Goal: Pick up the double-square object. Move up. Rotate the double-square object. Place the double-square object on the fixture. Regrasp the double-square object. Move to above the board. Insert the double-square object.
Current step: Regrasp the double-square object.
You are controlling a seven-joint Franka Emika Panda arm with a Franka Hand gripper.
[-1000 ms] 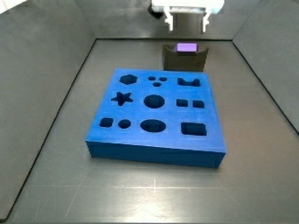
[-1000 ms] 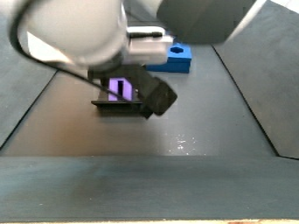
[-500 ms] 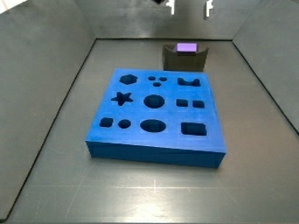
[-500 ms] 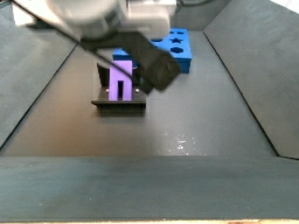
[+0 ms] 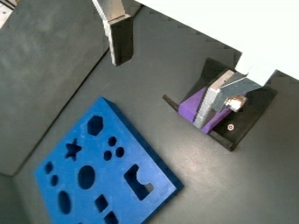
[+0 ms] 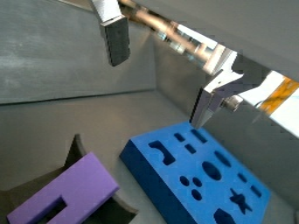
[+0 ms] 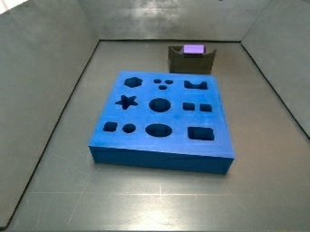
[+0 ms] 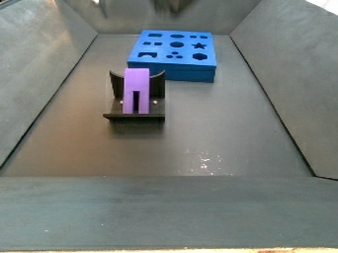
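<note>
The lavender double-square object [image 7: 191, 49] stands upright in the dark fixture [image 7: 190, 63] behind the blue board [image 7: 161, 118]. A side view from the opposite end shows the double-square object [image 8: 137, 89] in the fixture [image 8: 133, 115], with the board [image 8: 175, 53] beyond it. My gripper is above both side views and out of them. In both wrist views the gripper [image 5: 158, 93] [image 6: 156, 93] is open, with nothing between its fingers, high over the floor. Below it lie the double-square object [image 5: 191, 107] [image 6: 65, 188], the fixture [image 5: 246, 122] [image 6: 117, 212] and the board [image 5: 100, 166] [image 6: 205, 166].
Grey walls enclose the dark floor [image 7: 260, 181] on all sides. The board has several dark cut-outs, among them a star [image 7: 125, 101] and a large circle [image 7: 160, 105].
The gripper has risen out of both side views. The double-square object stays in the fixture, released.
</note>
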